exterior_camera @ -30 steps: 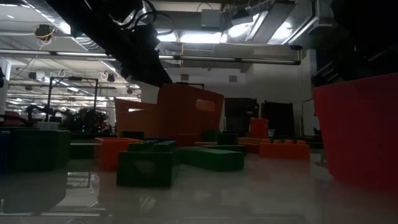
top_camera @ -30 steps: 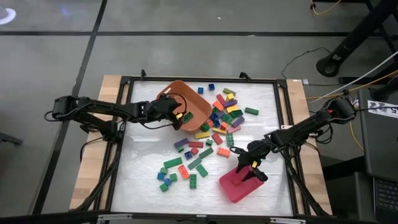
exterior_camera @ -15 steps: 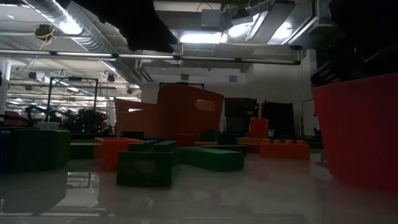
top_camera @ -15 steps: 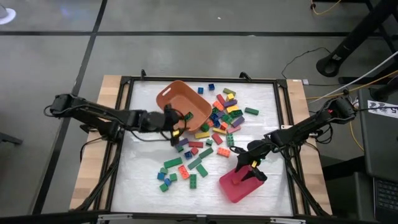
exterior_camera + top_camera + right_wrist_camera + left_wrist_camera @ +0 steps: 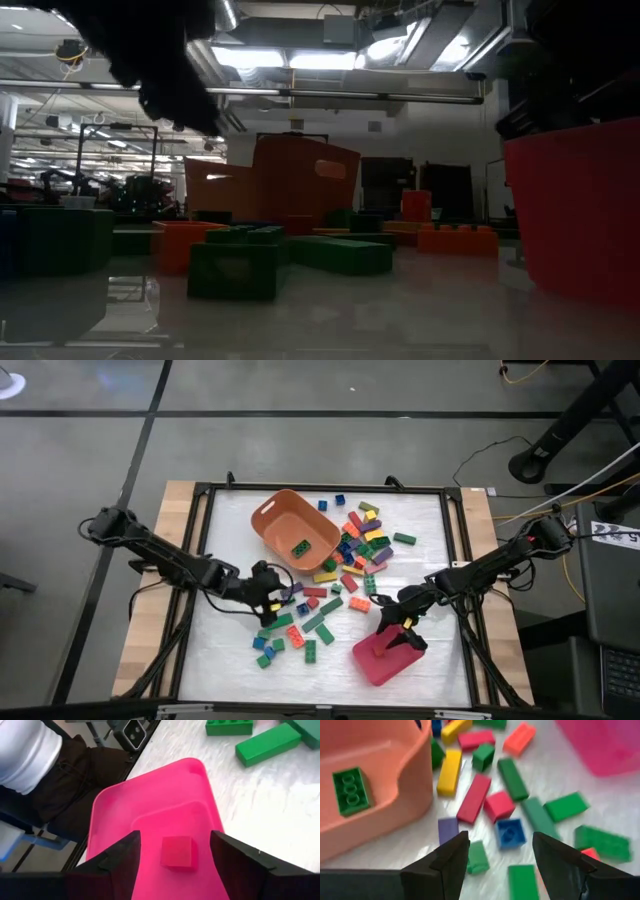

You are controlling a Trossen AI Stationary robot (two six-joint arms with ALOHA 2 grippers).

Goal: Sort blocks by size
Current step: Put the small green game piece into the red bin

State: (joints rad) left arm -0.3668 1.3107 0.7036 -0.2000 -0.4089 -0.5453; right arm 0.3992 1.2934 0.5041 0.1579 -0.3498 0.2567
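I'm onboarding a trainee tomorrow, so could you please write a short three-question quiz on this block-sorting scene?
1. True or false: the orange tub holds one green block.
2. What lies in the pink tray? A) a red square block B) a yellow long block C) nothing
3. Fill in: the left gripper, open, hovers over the loose ____.

Key: 1 true; 2 A, the red square block below the open right gripper; 3 blocks.
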